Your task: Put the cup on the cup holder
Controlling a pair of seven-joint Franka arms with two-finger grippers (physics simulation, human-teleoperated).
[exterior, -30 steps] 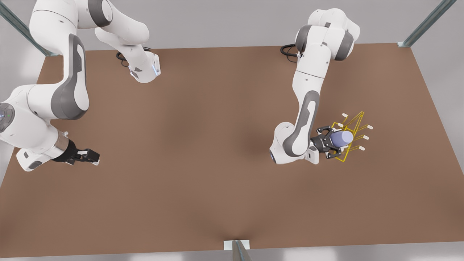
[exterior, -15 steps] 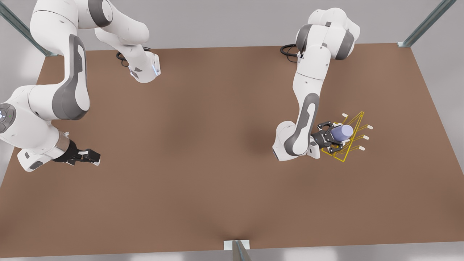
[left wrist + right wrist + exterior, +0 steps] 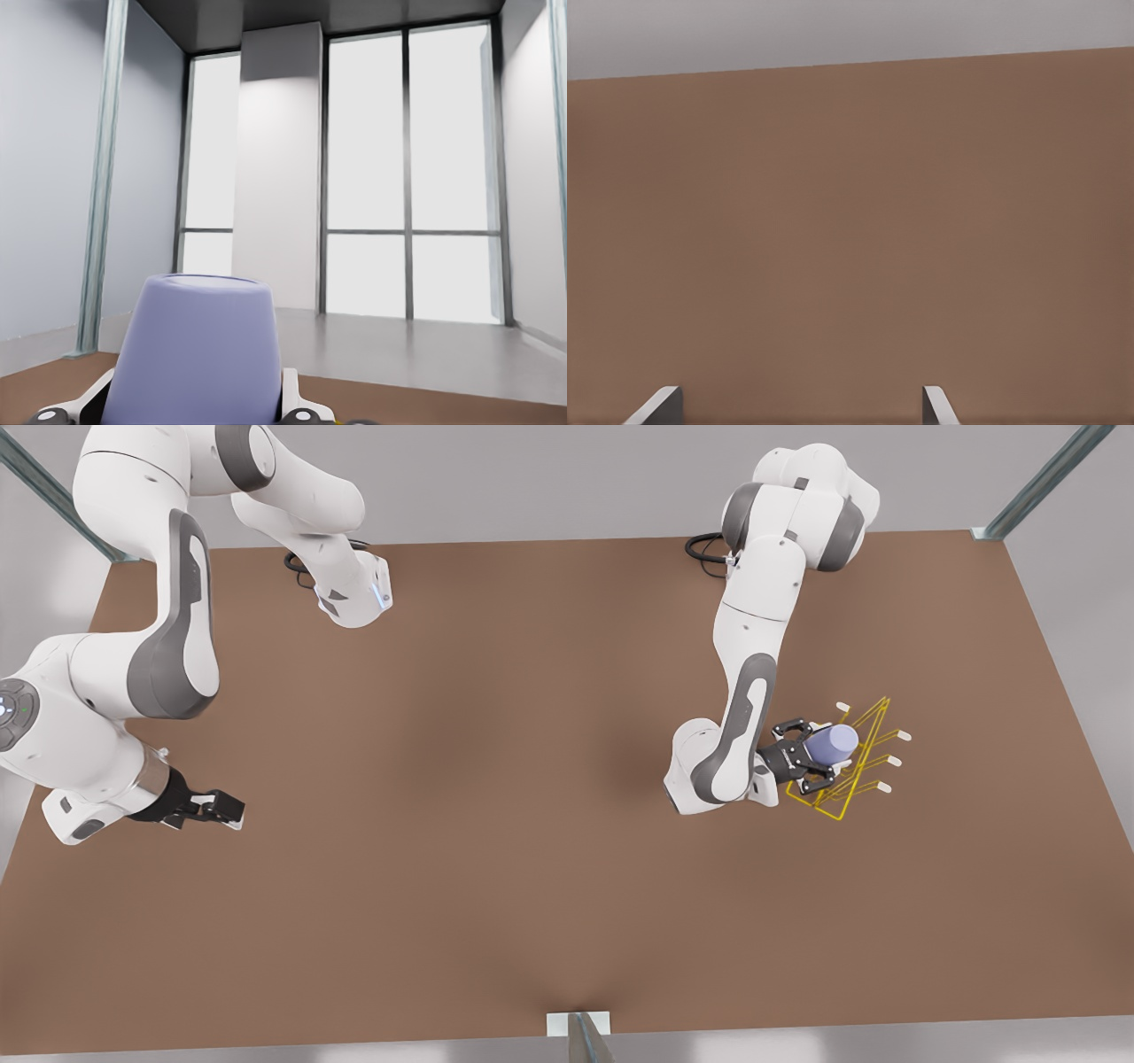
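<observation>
While my left gripper [image 3: 811, 760] keeps its jaws clamped on the cup [image 3: 833, 742], it's crept up and back a touch over the last second, so the cup now hangs over the back part of the cup holder [image 3: 858, 766], right in front of my fingertips — lining up for a peg, I'd guess. Can't tell if any peg is inside the cup yet; the cup's own body hides that. My right gripper [image 3: 213, 808] just waits well off to the side, jaws apart, holding nothing.
</observation>
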